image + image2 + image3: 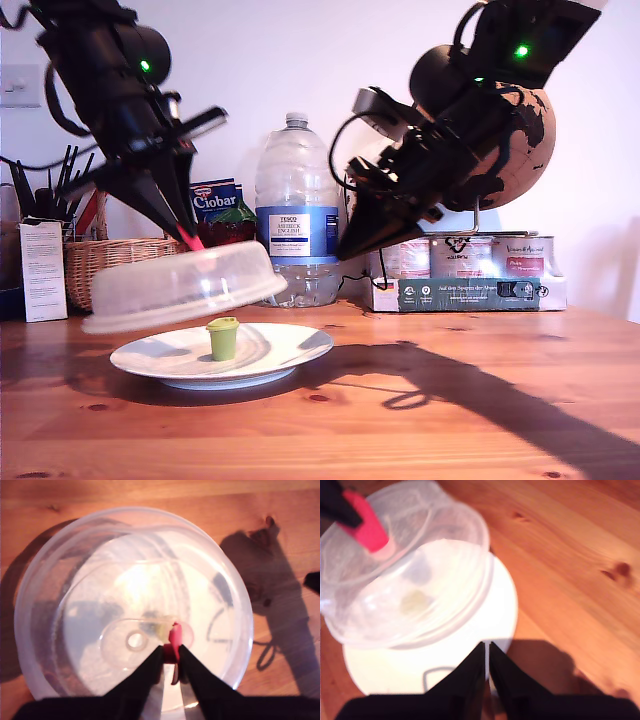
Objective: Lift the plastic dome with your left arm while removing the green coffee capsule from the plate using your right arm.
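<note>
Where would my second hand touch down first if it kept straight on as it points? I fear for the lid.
Probably the plate, at its near rim; my second hand seems to clear the raised lid, though depth is unclear.

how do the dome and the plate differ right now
The plastic dome is translucent and cloudy; the plate is opaque white. The dome hangs tilted in the air, held by its red tab in my first gripper; the plate lies flat on the table. The dome is a raised cover, rim down; the plate is shallow, with the green coffee capsule standing on it. Both are round and about equally wide.
</note>
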`<control>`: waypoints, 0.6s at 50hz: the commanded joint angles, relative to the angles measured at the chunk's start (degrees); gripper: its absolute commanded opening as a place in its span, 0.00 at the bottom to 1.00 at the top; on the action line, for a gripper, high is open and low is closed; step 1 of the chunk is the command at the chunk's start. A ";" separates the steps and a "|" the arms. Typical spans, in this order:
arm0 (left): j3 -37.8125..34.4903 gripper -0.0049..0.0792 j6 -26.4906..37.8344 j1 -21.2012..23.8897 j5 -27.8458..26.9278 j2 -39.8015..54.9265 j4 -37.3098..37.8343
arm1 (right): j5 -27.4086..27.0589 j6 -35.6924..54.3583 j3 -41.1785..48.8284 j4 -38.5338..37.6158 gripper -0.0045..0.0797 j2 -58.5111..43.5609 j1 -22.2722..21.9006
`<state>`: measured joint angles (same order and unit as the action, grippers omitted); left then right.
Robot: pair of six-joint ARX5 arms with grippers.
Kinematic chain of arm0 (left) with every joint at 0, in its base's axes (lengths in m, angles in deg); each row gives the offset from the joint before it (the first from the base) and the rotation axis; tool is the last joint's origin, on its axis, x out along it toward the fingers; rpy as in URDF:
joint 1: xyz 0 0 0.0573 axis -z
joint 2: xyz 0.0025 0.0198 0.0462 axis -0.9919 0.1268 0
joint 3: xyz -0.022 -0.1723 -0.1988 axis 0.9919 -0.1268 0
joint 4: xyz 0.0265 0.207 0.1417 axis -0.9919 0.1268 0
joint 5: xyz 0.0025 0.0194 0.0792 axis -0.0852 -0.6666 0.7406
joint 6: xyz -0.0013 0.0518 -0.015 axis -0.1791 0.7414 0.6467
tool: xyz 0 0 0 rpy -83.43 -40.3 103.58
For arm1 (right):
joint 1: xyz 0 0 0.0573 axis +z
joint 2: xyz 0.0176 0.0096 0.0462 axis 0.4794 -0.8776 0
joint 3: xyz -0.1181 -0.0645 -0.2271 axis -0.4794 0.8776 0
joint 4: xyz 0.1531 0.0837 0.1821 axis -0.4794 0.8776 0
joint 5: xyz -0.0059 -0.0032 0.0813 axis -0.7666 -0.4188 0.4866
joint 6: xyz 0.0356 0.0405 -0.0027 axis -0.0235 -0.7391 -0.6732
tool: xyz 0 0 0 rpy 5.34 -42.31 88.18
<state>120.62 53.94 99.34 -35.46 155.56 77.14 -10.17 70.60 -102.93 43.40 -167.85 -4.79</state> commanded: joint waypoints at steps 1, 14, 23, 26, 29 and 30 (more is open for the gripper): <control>0.98 0.03 0.76 -0.55 0.42 -1.07 0.24 | 0.22 0.11 0.15 -0.52 0.04 -0.22 0.98; 0.98 0.03 1.99 -2.27 0.87 -1.07 0.66 | 0.42 0.15 0.15 -0.55 0.04 -0.48 2.82; 0.98 0.03 2.75 -3.91 1.20 -1.51 1.40 | 0.68 0.13 0.15 -0.35 0.04 -0.48 3.74; 0.98 0.03 3.37 -4.74 1.90 -1.86 1.60 | 0.66 0.11 0.15 -0.28 0.06 -0.48 4.17; 0.98 0.03 3.74 -5.64 2.56 -2.21 1.77 | 0.66 0.11 0.15 -0.31 0.08 -0.48 4.72; 0.98 0.03 3.74 -5.97 2.67 -2.36 1.79 | 0.66 0.11 0.15 -0.31 0.09 -0.48 4.83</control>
<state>120.62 57.07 94.35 -33.21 155.38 78.91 -9.93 70.60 -102.93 43.31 -167.85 -0.99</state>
